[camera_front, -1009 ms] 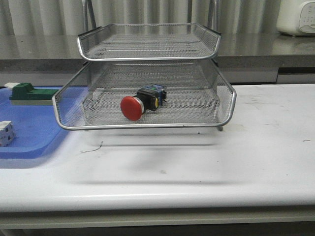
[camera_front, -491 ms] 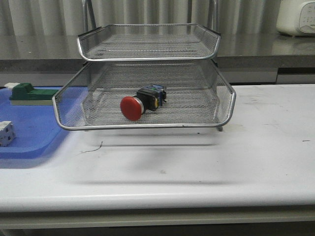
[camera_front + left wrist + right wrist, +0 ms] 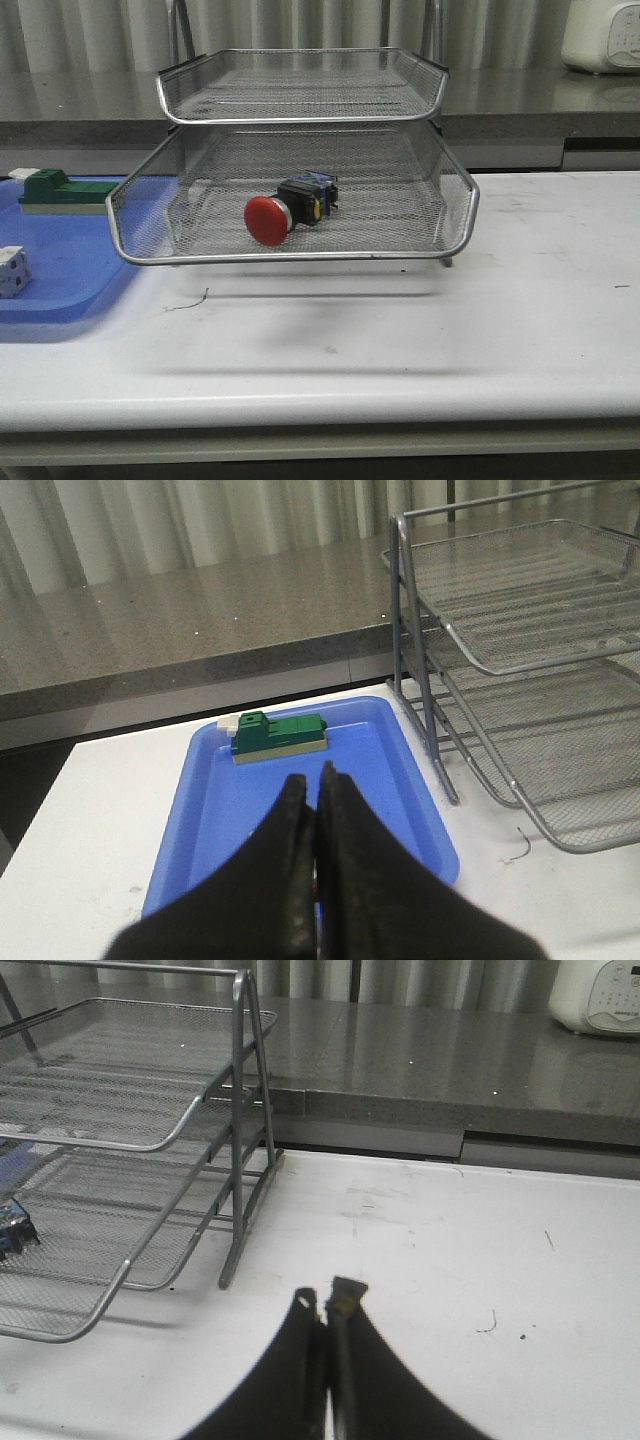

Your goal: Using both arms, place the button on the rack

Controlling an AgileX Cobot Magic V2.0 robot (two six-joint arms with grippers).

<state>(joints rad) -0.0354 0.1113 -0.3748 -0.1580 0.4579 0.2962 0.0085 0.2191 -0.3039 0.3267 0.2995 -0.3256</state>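
Both pincers, left pincer [image 3: 318,810] and right pincer [image 3: 325,1310], are clenched on nothing, since the button [image 3: 287,211] already lies in the rack [image 3: 300,256]'s lower tray; job looks done.

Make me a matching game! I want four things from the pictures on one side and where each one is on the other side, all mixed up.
Things:
1. button
2. green block
3. white cube
4. left gripper

Places or states:
A. in the near part of the blue tray
B. shut, holding nothing, above the blue tray
C. lying on its side in a wire tier of the rack
D. at the far end of the blue tray

Right pairs: 1-C, 2-D, 3-A, 4-B
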